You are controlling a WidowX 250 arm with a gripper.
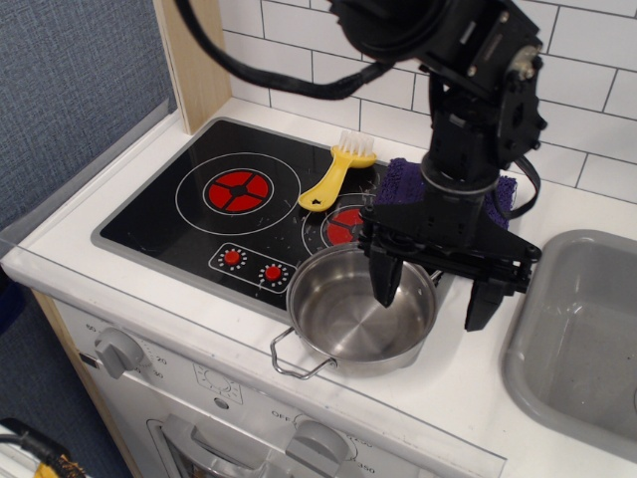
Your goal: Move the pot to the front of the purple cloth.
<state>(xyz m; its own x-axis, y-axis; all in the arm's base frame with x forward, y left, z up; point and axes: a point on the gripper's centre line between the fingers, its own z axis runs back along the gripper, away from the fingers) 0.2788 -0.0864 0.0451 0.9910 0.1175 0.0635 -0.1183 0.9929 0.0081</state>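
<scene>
Steel pot sits at the lower centre of the frame, on the white counter surface at the front right corner of the black stovetop, its near wire handle pointing toward the counter's front edge. Its shiny inside holds nothing but reflections.

Above it hangs the black gripper, jaws spread wide and holding nothing: the left finger dips inside the pot's rim, the right finger stands outside the pot to the right, over the white surface. Whether either finger touches the rim cannot be told.

Behind the pot, toward the upper right of centre, lies the purple cloth, largely hidden by the arm's wrist; only its left part and a strip at its right edge show. The pot lies in front of it, close by.

A yellow brush with white bristles rests on the stovetop at upper centre, just left of the cloth. A grey sink basin fills the right edge of the frame, apart from the pot.
</scene>
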